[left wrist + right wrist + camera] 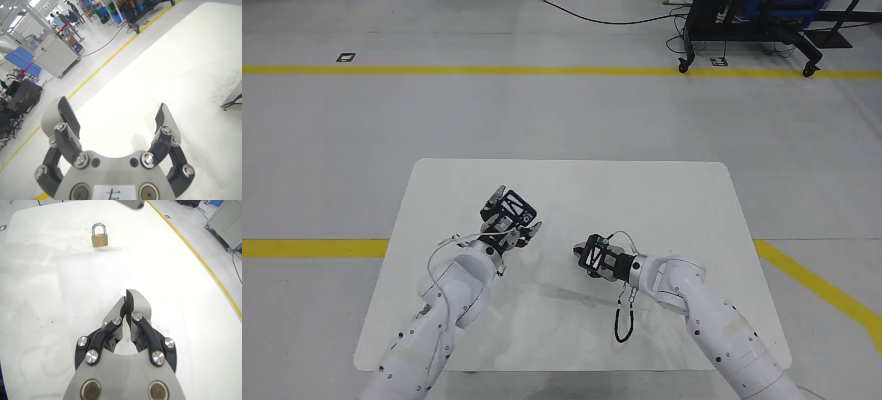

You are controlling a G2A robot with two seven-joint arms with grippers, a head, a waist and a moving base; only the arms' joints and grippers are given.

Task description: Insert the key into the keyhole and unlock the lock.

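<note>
- The padlock (99,240) has a squarish brass-coloured body and a polished silver U-shaped shackle (99,224). Both legs of the shackle run down into the body, so it looks shut.
- It sits on the white, round-cornered tabletop (662,200), well ahead of the right claw (126,298) and apart from it. Nothing touches it. It stands on its base.
- Its broad face is turned towards the right wrist camera. Any stamp or lettering on that face is too small to make out.
- The right claw is closed, with its black ribbed pads (129,302) pressed together at the tips. Whether anything is pinched between them cannot be told. In the top view it (578,254) hangs over the middle of the tabletop.
- The left claw (112,102) is spread wide with nothing between its ribbed pads (69,115). In the top view it (512,212) is beside the right claw, a gap between them.
- A white paper label (114,192) on the left claw's metal base carries a dark handwritten mark, cut off at the edge and not legible.
- Small dark specks (53,321) dot the tabletop near the right claw.
</note>
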